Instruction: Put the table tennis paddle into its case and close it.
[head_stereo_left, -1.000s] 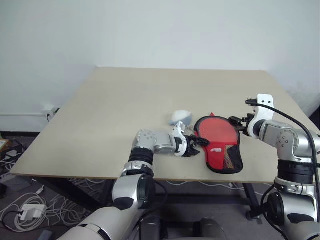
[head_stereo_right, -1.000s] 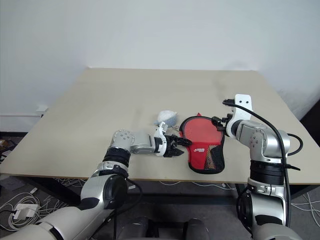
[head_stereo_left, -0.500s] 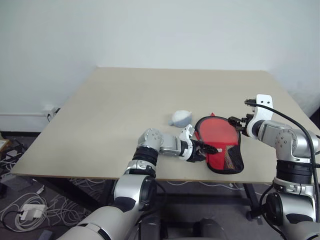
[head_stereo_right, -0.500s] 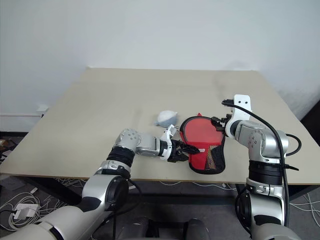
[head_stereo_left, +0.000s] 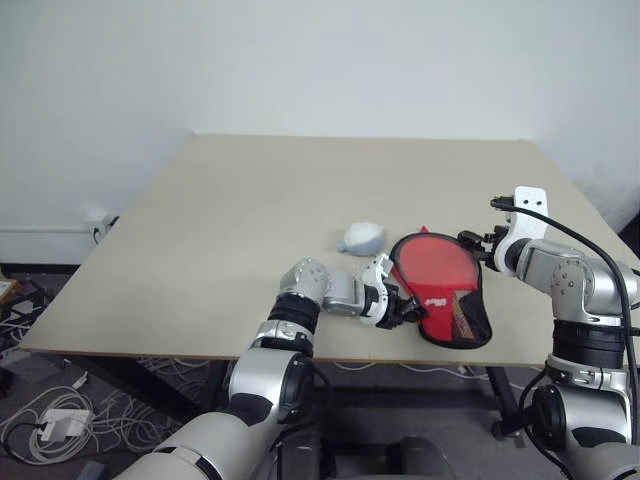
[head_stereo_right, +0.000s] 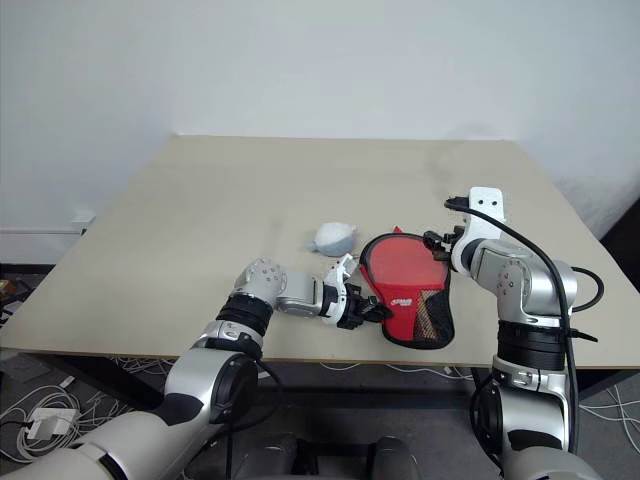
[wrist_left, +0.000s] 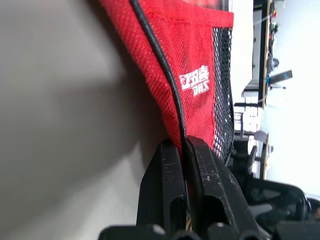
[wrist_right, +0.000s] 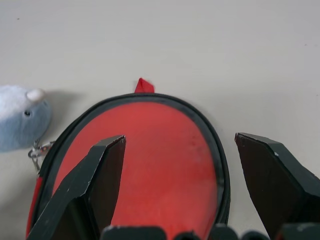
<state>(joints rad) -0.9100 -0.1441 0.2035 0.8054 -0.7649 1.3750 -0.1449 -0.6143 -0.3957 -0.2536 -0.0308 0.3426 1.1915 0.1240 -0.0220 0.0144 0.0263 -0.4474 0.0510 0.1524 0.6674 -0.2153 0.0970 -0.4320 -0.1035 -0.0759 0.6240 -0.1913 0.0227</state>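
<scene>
Two black fingers of the left gripper (wrist_left: 186, 150) are pressed together on the black-piped edge of the case (head_stereo_left: 440, 295), at its near left side by the white logo (wrist_left: 195, 80). The right gripper (wrist_right: 175, 150) hangs with fingers spread wide above the round far end, touching nothing. Lying flat near the table's (head_stereo_left: 250, 210) front right edge, the case runs its long axis from the rounded end, farther back, to the black mesh (head_stereo_left: 468, 322) end, nearer the front edge and slightly right. Whether the paddle sits inside cannot be told. Just beside its far left rim lies a pale grey plush lump (head_stereo_left: 360, 238), a small chain (wrist_right: 35, 150) reaching toward the case.
</scene>
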